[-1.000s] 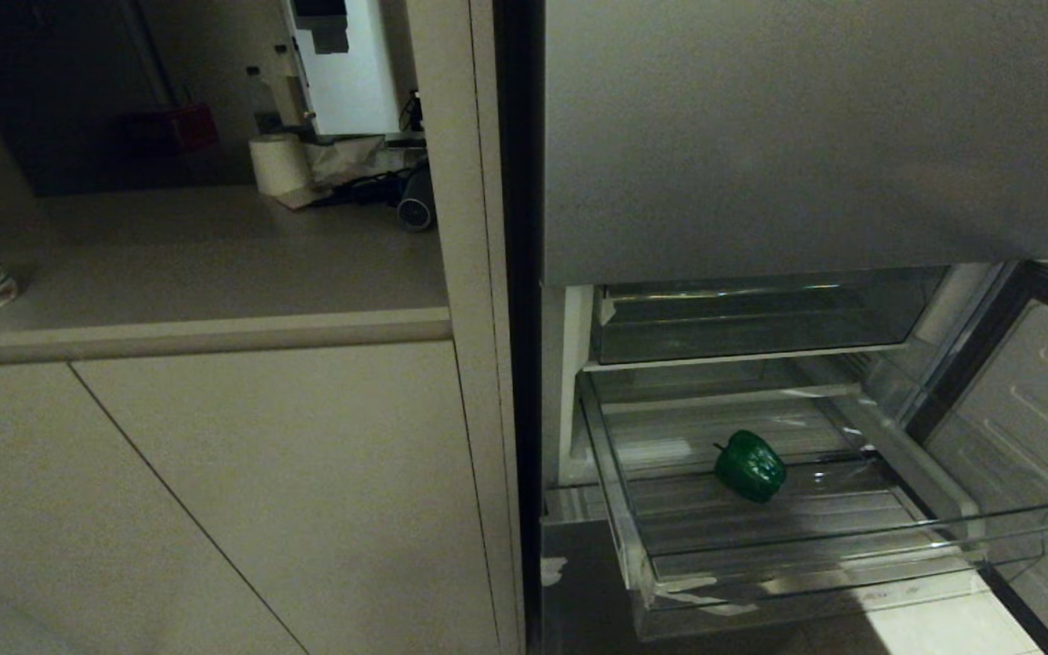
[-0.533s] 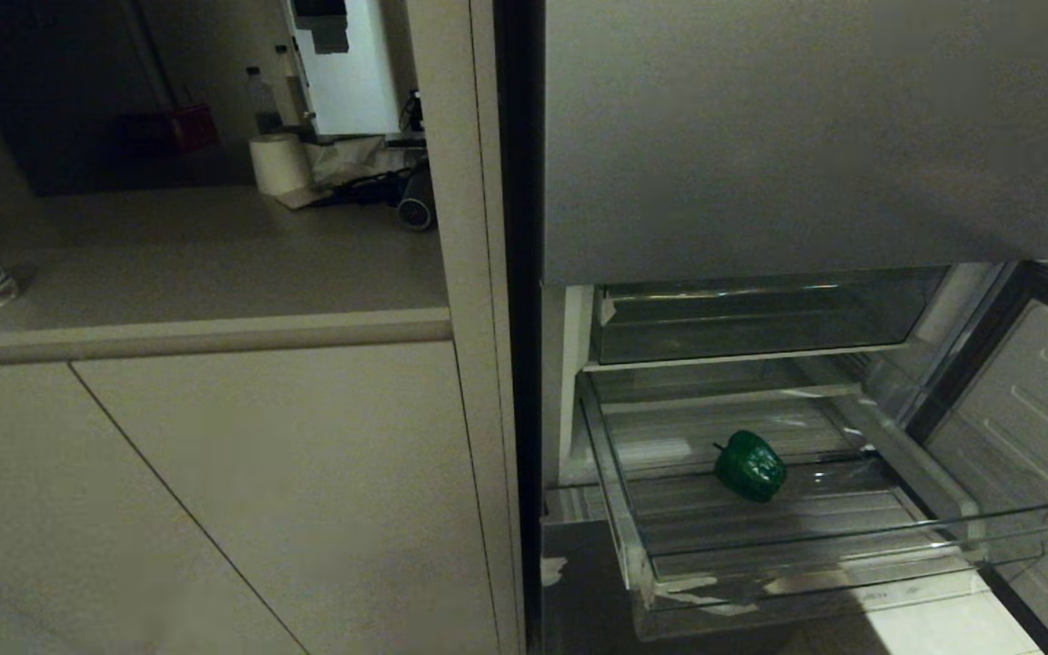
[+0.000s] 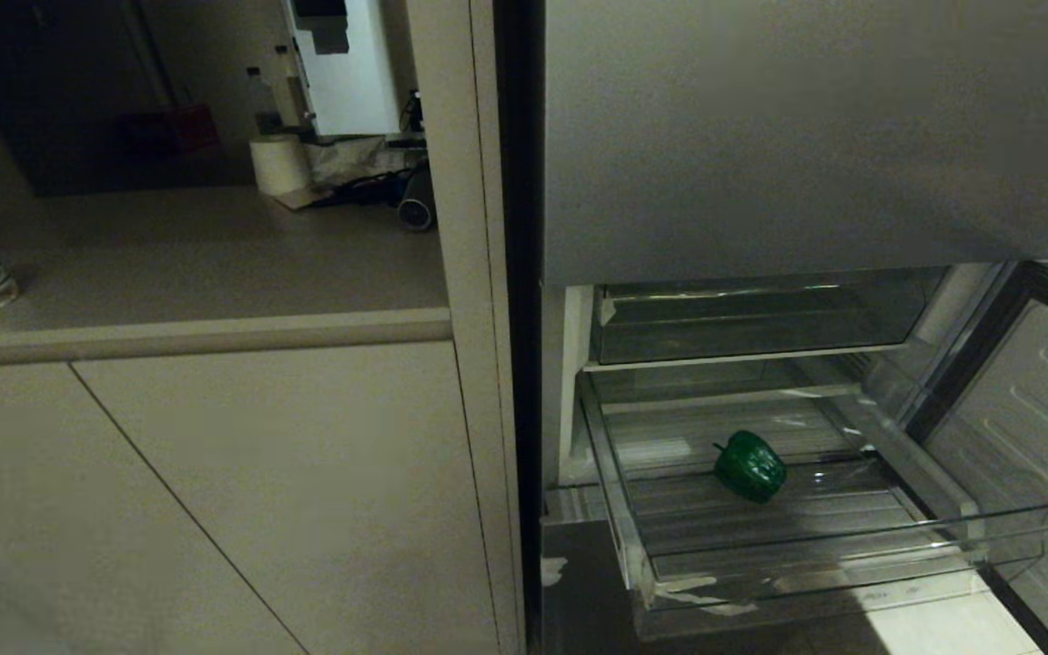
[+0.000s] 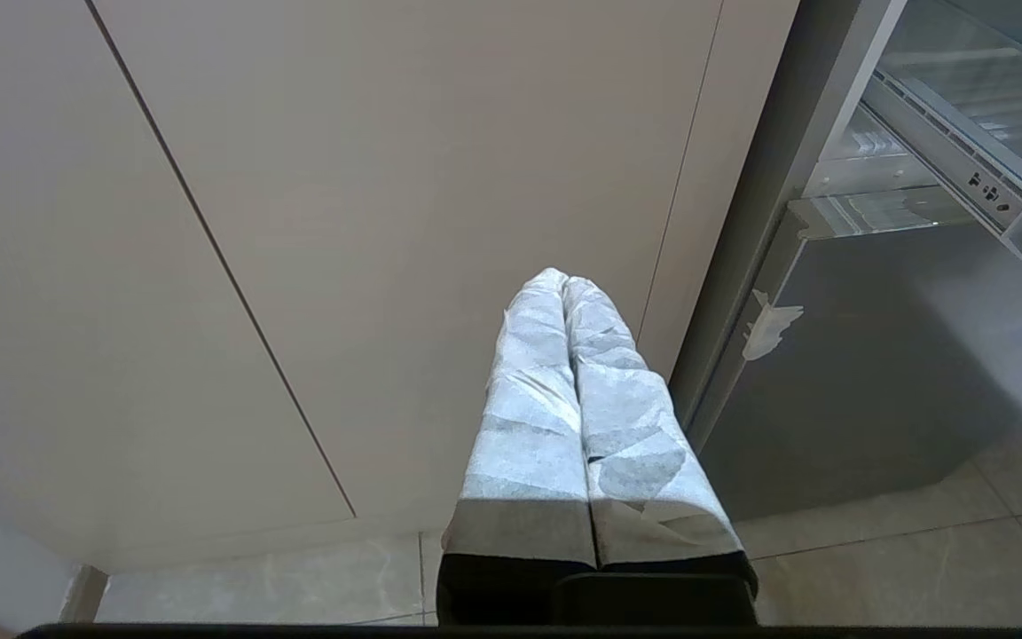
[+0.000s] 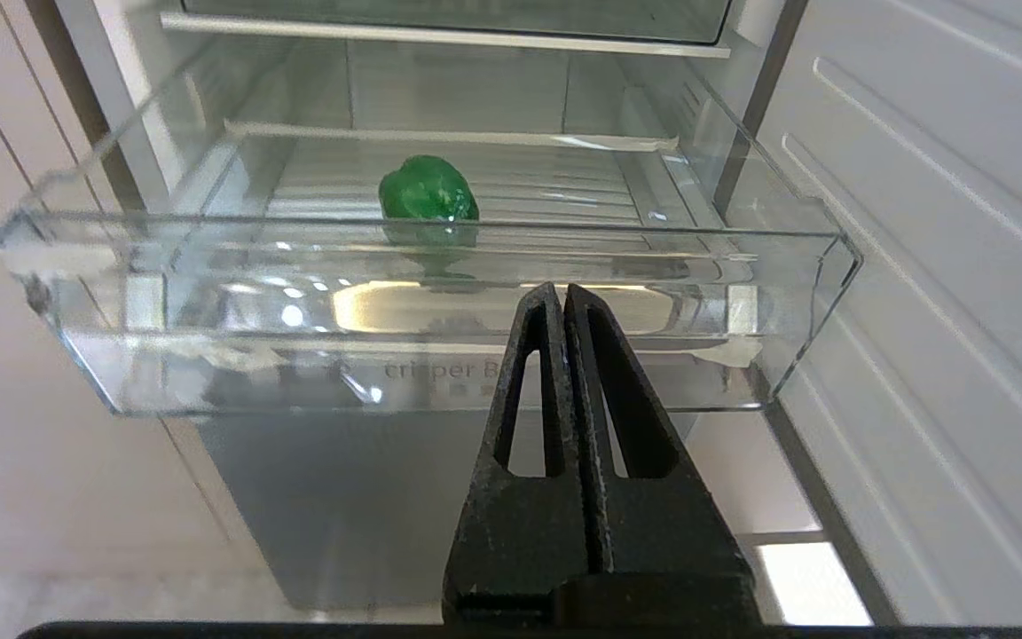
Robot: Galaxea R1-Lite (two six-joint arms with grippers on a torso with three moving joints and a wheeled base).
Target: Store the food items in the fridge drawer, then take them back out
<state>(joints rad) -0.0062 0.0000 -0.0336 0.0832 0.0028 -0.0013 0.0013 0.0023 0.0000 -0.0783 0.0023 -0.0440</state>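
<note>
**A:** Where does your task stand? The drawer (image 3: pixel 851 546) is pulled out and the pepper (image 3: pixel 750 466) lies alone on its ribbed floor, toward the back and left of middle. No potato shows in any view.

**B:** So you're between steps, I'd judge: either the potato is not yet stored, or the pepper is the last thing to lift out. Both claws?

**A:** Your right claw (image 5: pixel 562 297) hangs low before the drawer's clear front lip, fingers pressed together, empty. Your left claw (image 4: pixel 564 284), wrapped in pale tape, is closed too, parked by the cabinet door (image 4: pixel 387 177).

**B:** Then to take the pepper you'd need to spread the right claw, rise over the lip and come down on it. It's glossy, lobed, likely to roll on hard ribbed plastic.
</note>
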